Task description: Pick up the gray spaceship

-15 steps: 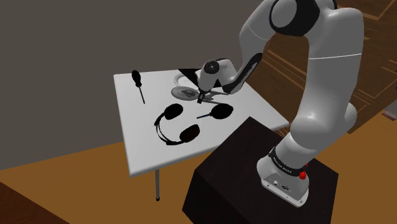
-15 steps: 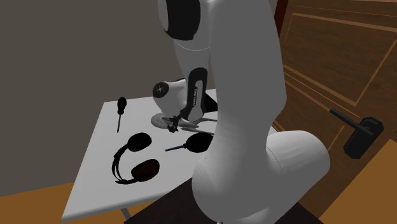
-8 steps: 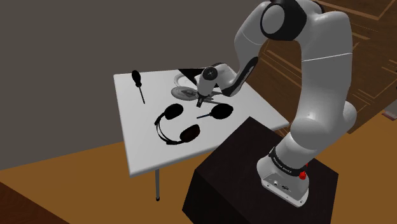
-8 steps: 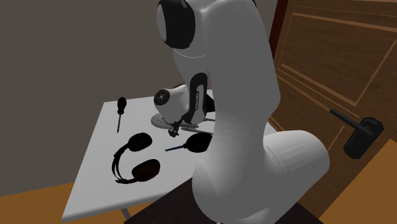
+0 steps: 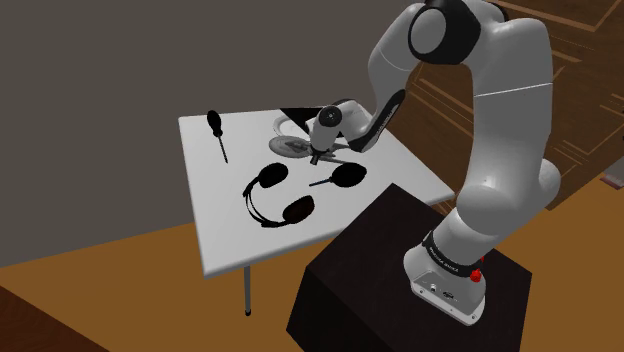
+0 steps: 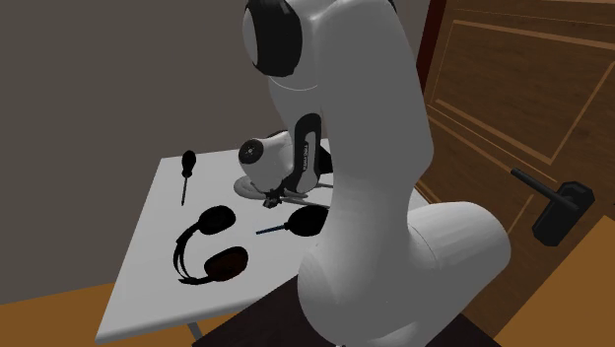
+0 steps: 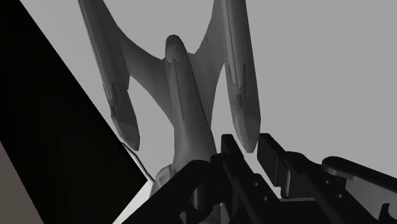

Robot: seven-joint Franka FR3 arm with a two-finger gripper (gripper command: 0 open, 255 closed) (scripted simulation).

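Note:
The gray spaceship (image 5: 289,147) lies on the white table (image 5: 228,235), its saucer toward the far side and its two long nacelles (image 7: 238,83) trailing back past my hand. My black gripper (image 5: 318,157) is down at its middle. Seen from the wrist, the gripper (image 7: 249,153) has its fingers (image 7: 228,156) drawn close together, with the tip of one nacelle between them. From the second exterior view, the gripper (image 6: 268,199) touches the ship (image 6: 248,185) low over the table.
Black headphones (image 5: 275,196) lie nearer the stand, a black round-headed tool (image 5: 341,176) beside them, and a black screwdriver (image 5: 216,133) at the far corner. The dark stand (image 5: 390,290) is close to the table's edge. A wooden door (image 6: 512,89) rises behind.
The hand dropped a little lower onto the ship's middle a second ago, then stayed put. The fingers have since closed in from standing wide apart.

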